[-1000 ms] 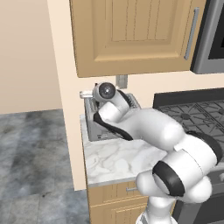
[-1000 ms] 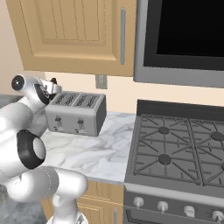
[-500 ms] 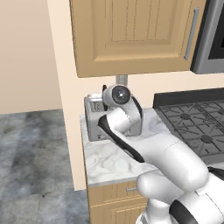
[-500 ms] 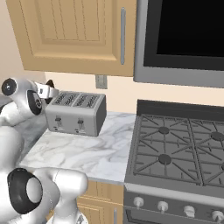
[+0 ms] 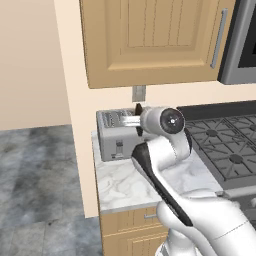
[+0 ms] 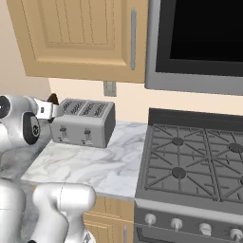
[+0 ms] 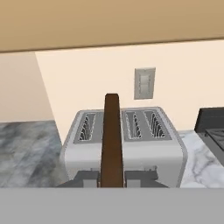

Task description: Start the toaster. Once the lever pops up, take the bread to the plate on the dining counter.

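Observation:
The grey four-slot toaster [image 5: 116,139] [image 6: 88,124] [image 7: 144,146] stands at the back of a small marble worktop [image 6: 95,161]. Its slots look empty from above. My gripper [image 7: 112,177] [image 5: 136,121] [image 6: 49,110] hovers in front of and slightly above the toaster, shut on the bread [image 7: 112,135]. The bread is a thin dark brown slice held upright and seen edge-on. In the base views the bread [image 5: 138,111] [image 6: 52,99] pokes up as a dark tip above the hand. The plate and the dining counter are out of view.
A gas stove [image 6: 190,161] [image 5: 225,145] adjoins the worktop on the right, with a microwave [image 6: 194,42] above it. A wooden wall cabinet [image 5: 150,40] hangs low over the toaster. A wall outlet [image 7: 144,83] sits behind it. Grey floor lies to the left.
The hand has drawn back from the toaster toward the robot's body, carrying the bread with it. The toaster has not moved.

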You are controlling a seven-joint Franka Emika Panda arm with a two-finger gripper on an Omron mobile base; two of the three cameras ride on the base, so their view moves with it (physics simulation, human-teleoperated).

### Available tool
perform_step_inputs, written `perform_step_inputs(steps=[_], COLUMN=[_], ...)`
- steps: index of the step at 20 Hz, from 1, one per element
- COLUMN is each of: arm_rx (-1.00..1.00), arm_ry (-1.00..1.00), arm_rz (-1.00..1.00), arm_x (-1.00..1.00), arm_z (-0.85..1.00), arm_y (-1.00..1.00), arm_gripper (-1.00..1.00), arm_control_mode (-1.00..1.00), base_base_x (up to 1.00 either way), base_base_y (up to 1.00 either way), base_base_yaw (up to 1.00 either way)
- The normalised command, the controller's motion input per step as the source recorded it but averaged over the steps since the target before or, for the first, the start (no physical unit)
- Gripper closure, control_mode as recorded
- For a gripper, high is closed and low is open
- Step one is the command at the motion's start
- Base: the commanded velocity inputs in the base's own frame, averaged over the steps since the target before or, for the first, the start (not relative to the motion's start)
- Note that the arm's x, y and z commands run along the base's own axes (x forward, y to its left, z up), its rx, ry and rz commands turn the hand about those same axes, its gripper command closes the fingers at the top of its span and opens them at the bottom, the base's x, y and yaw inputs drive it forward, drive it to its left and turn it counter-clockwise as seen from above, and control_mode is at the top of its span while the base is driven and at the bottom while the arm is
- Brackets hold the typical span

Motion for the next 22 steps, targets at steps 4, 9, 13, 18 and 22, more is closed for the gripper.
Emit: perform_step_inputs(steps=[4,9,13,18,22], arm_rx=[0.00,0.00,0.00,0.00,-0.11], arm_ry=[0.04,0.13,0.21,0.18,0.07], arm_rz=[0.00,-0.01,-0.01,-0.03,-0.03], arm_x=[-0.92,-0.86,-0.81,-0.75,-0.46], arm_z=[0.26,0.39,0.40,0.06,0.00], arm_y=[-0.61,-0.57,-0.48,-0.27,-0.01], arm_gripper=[1.00,1.00,1.00,1.00,1.00], arm_control_mode=[-1.00,-1.00,-1.00,-1.00,-1.00], base_base_x=[0.00,0.00,0.00,0.00,0.00], base_base_y=[0.00,0.00,0.00,0.00,0.00], base_base_yaw=[0.00,0.00,0.00,0.00,0.00])
